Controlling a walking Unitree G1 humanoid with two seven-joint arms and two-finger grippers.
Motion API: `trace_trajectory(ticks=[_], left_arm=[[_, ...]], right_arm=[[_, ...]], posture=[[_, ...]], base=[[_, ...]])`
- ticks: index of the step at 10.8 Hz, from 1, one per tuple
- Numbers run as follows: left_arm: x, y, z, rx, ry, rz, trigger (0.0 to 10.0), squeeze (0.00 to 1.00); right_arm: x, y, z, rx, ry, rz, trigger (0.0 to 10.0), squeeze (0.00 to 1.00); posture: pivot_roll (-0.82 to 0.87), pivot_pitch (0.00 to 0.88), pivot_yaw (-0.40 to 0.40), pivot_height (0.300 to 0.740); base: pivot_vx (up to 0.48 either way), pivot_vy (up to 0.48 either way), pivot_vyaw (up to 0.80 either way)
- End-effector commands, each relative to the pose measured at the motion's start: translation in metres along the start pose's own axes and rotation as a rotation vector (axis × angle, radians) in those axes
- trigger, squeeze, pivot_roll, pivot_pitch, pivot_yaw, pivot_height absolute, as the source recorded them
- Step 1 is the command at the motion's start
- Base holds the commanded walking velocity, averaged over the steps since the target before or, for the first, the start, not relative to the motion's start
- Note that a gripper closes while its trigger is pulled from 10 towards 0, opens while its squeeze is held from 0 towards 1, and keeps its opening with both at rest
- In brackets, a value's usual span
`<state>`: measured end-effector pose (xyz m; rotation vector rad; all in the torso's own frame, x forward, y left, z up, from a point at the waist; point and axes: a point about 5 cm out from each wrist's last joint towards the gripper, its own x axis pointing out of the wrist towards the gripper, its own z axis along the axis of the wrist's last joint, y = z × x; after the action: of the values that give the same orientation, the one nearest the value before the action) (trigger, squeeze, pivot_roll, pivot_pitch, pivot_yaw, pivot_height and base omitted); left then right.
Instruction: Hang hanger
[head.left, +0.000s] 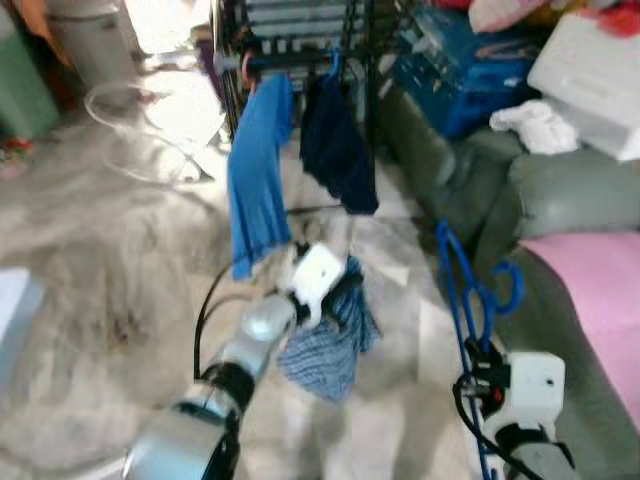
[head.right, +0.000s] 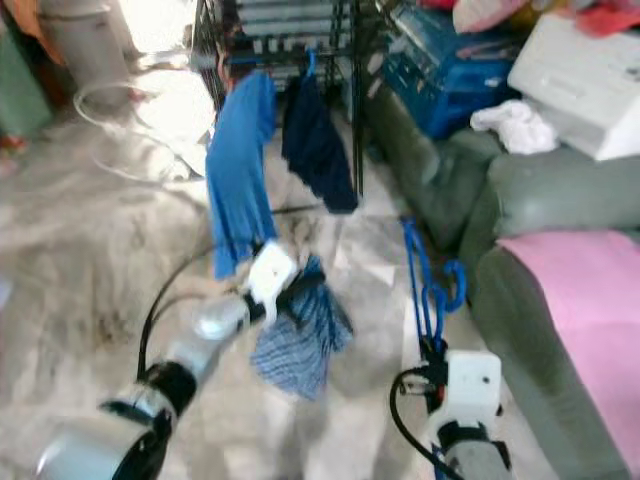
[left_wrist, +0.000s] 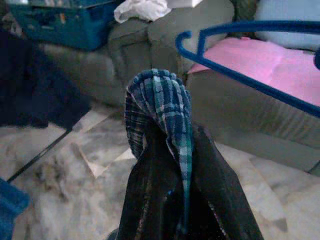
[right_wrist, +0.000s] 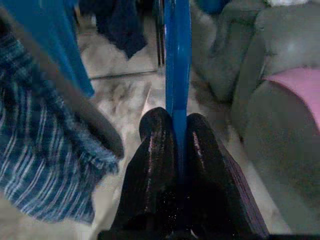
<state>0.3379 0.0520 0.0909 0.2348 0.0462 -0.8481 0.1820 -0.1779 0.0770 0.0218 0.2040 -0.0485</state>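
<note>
Blue hanger (head.left: 470, 290) at five o'clock in the eye views, unhung, rack (head.left: 300, 40) far off at twelve; left wrist view: left gripper (left_wrist: 175, 165) clamped on plaid cloth (left_wrist: 160, 105); right wrist view: right gripper (right_wrist: 177, 130) clamped on hanger.

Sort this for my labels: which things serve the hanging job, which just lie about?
Job: hanger in right tool; plaid cloth in left tool; rack.
Lying about: sofa, pink blanket, blue crate, white cloth.
</note>
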Motion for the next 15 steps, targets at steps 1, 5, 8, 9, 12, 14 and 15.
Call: trace_trajectory(ticks=[1, 5, 8, 9, 12, 14, 15], left_arm=[[-0.003, 0.003, -0.001, 0.01, 0.001, 0.003, 10.0, 0.0], [-0.001, -0.002, 0.007, 0.017, -0.059, -0.052, 10.0, 0.0], [0.001, 0.006, 0.029, 0.156, -0.145, -0.111, 10.0, 0.0], [0.001, 0.011, 0.036, 0.227, -0.146, -0.117, 10.0, 0.0], [-0.004, 0.027, 0.056, 0.443, -0.178, -0.172, 10.0, 0.0], [-0.008, 0.02, 0.058, 0.527, -0.213, -0.294, 10.0, 0.0], [-0.014, 0.01, 0.059, 0.62, -0.257, -0.432, 10.0, 0.0]], right_arm=[[0.001, 0.001, 0.004, -0.002, -0.021, 0.001, 0.0, 0.0], [0.0, -0.002, 0.003, -0.025, -0.018, 0.016, 0.0, 0.0], [-0.026, -0.019, 0.004, -0.12, 0.064, 0.259, 0.0, 0.0], [-0.036, -0.03, 0.006, -0.154, 0.103, 0.316, 0.0, 0.0], [-0.062, -0.047, 0.023, -0.187, 0.173, 0.493, 0.0, 0.0], [-0.065, -0.041, 0.021, -0.169, 0.193, 0.538, 0.0, 0.0], [-0.065, -0.038, 0.019, -0.156, 0.209, 0.56, 0.0, 0.0]], posture=[[-0.07, 0.075, 0.01, 0.74], [-0.07, 0.076, 0.01, 0.74], [-0.08, 0.084, 0.005, 0.74], [-0.08, 0.086, 0.004, 0.74], [-0.08, 0.087, 0.01, 0.74], [-0.08, 0.089, 0.012, 0.74], [-0.08, 0.089, 0.014, 0.74]], base=[[0.0, 0.0, 0.0], [0.0, 0.0, 0.0], [0.0, 0.0, 0.0], [0.0, 0.0, 0.0], [0.0, 0.0, 0.0], [0.0, 0.0, 0.0], [0.0, 0.0, 0.0]])
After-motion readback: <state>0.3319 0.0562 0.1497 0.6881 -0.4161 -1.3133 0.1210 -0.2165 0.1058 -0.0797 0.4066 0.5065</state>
